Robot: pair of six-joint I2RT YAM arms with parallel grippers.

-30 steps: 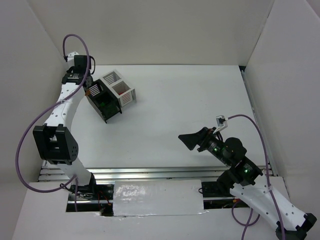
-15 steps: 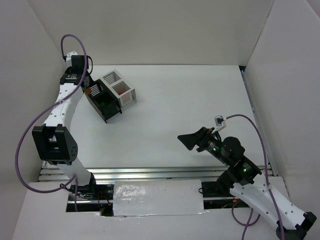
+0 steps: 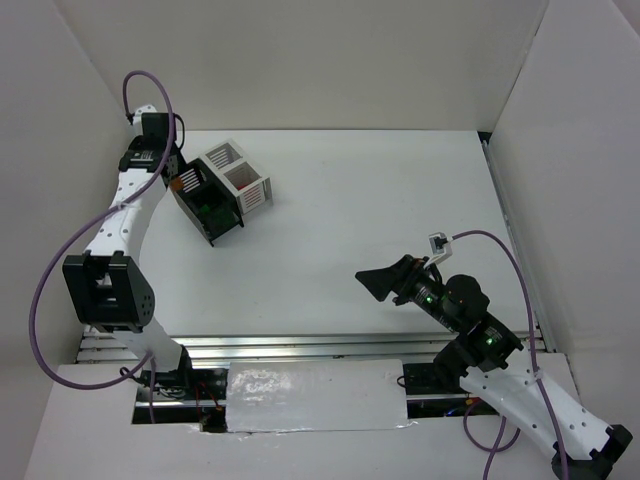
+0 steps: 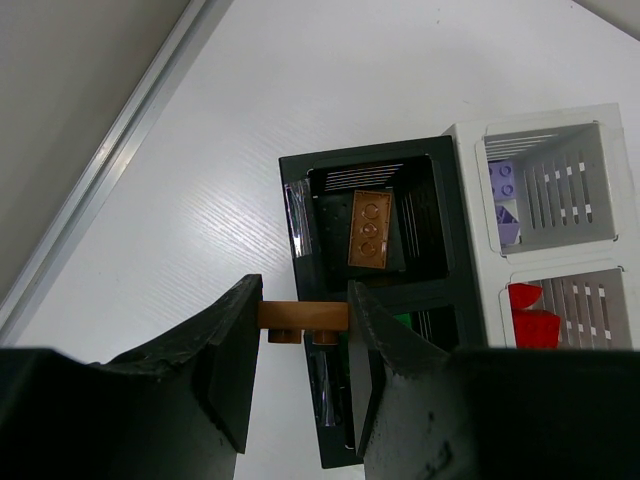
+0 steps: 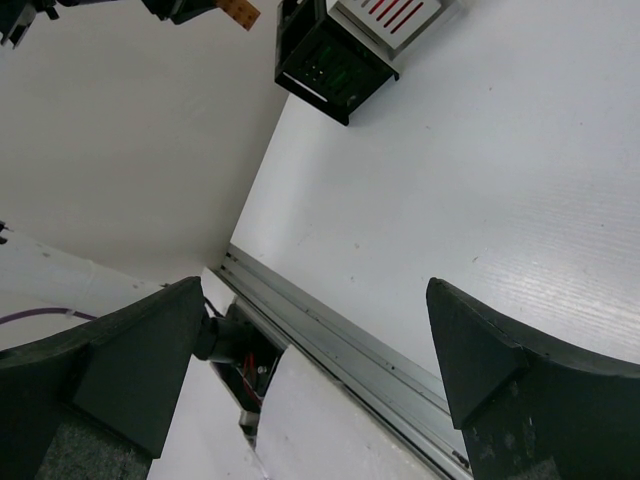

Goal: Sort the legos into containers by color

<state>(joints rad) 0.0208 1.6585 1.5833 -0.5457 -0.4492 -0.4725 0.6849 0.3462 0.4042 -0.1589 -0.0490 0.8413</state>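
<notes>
Legos are getting sorted by color, and right now I'm carrying a brown brick in my left pincer, hovering over the containers at the far-left corner of the table. The jaws are only partly closed, clamping the brick across its short sides, with the studs pointing down toward the bins. The black container is sitting right below me. One of its compartments is already holding another brown brick, and the one beside it is showing something green. The white container joined to it is holding purple bricks in one compartment and red bricks in the other. So I'm reckoning this is the drop-off step. My brick is looking lined up with the black container's outer wall rather than the opening, so I'm thinking the next move is nudging it over the brown compartment, lowering a touch, then letting go so it isn't bouncing into the green one. My right pincer is hanging spread wide over the table's near-right part, gripping nothing.
</notes>
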